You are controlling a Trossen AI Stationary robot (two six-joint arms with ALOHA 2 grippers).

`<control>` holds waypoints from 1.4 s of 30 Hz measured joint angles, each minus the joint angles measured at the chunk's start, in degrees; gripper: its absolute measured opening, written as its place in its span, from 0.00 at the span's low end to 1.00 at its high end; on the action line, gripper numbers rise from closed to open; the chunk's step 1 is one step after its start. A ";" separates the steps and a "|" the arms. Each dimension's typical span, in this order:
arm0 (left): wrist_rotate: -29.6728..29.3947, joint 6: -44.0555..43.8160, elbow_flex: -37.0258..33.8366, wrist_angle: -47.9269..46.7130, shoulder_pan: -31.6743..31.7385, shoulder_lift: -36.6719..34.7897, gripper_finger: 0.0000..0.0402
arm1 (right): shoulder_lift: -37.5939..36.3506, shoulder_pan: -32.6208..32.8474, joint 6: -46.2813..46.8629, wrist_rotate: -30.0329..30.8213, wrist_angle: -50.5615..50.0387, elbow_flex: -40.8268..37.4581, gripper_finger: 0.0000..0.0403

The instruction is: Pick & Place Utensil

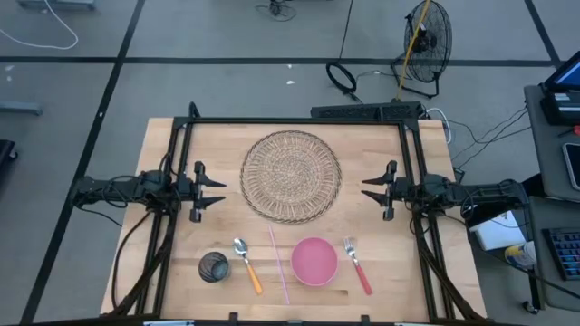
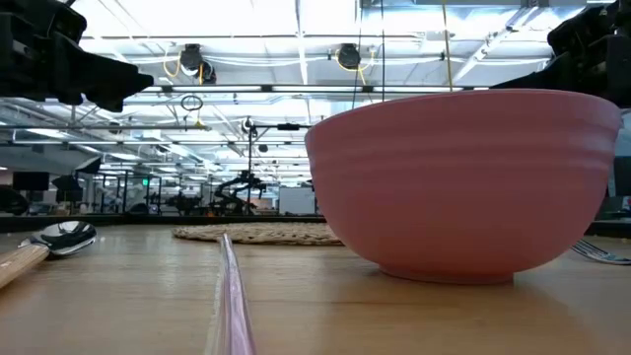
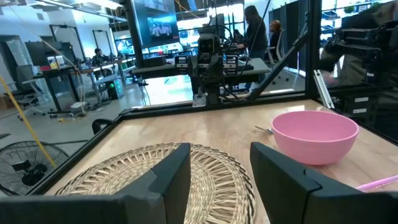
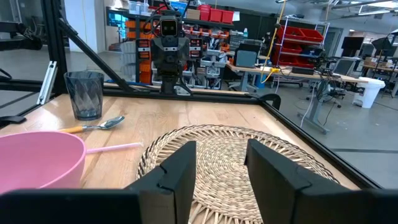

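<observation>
Left gripper (image 1: pixel 220 191) at the left side of the round woven wicker placemat (image 1: pixel 291 175), fingers apart, holding nothing; right gripper (image 1: pixel 367 188) at the mat's right side, also parted and empty. Along the near table edge, well apart from both, left to right: dark ribbed glass tumbler (image 1: pixel 213 266); metal spoon with orange handle (image 1: pixel 246 263); thin pink straw (image 1: pixel 278 263); pink ceramic bowl (image 1: pixel 314 261); metal fork with red handle (image 1: pixel 357 265). Nothing between grippers and utensils.
</observation>
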 joint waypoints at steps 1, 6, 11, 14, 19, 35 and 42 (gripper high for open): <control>0.00 0.00 0.00 0.00 0.00 0.00 0.42 | 0.00 0.00 0.00 0.00 -0.01 -0.02 0.32; 0.00 0.00 0.00 0.00 0.00 0.01 0.42 | 0.00 -0.02 0.00 0.00 -0.01 0.00 0.32; -0.02 0.00 0.00 0.00 0.00 0.00 0.42 | 0.00 -0.02 0.00 0.00 -0.01 0.00 0.32; -0.01 -0.01 -0.01 0.00 0.00 0.00 0.42 | 0.00 -0.01 0.00 0.00 0.01 -0.01 0.32; -0.01 0.00 0.00 0.00 -0.01 0.00 0.42 | 0.00 0.00 0.00 0.00 -0.01 0.00 0.32; 0.00 0.00 0.00 0.00 -0.02 0.00 0.42 | 0.00 0.11 7.66 -0.04 4.50 -0.01 0.32; 0.00 0.00 0.00 0.00 -0.02 0.02 0.42 | 0.00 0.11 21.03 -0.02 7.57 -0.02 0.32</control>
